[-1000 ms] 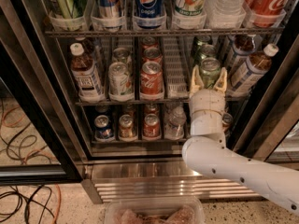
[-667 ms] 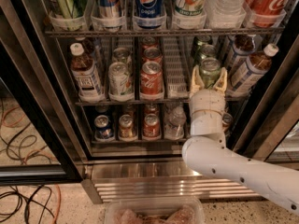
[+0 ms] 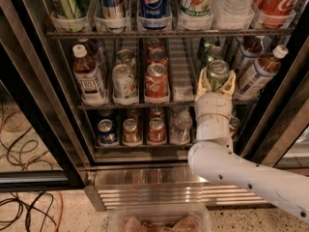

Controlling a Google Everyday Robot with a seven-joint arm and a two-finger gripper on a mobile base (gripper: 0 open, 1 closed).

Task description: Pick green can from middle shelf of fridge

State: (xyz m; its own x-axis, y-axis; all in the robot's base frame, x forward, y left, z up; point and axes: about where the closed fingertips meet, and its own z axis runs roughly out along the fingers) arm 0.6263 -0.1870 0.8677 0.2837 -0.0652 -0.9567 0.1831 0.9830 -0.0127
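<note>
Gripper point(image 3: 217, 77) is reaching into the fridge point(image 3: 44, 111), at the front of the middle shelf point(image 3: 135, 106), right-hand side. Its two pale fingers point(image 3: 203, 85) stand one on each side of the green can point(image 3: 218, 71), pressed against its sides. So it's clamped on the can. The can is upright between the fingers, silver top showing, and sits at the front edge of the shelf in its lane.

More green cans point(image 3: 211, 55) are lined up directly behind the gripper in the same lane. Just left of the gripper is a bare white slotted lane tray point(image 3: 181, 66). Further left there's a row of red Coca-Cola cans point(image 3: 156, 81), then a pale silver-white can point(image 3: 124, 82), then a white-capped bottle point(image 3: 88, 77) far left. Right of the gripper, close by, two labelled bottles point(image 3: 259, 75) lean against the door frame.

Above the gripper, the upper rack holds big bottles, including a Pepsi bottle point(image 3: 154, 1) up and to the left. Below and left of the gripper is the lower rack with small cans point(image 3: 130, 131).

The white arm point(image 3: 241, 174) drops straight down from the gripper, then bends off right, crossing the stainless louvred base point(image 3: 154, 193). Well below the gripper, at the bottom edge, is a clear plastic tub point(image 3: 159, 220). Cables point(image 3: 29, 211) lie on the floor far down-left.
</note>
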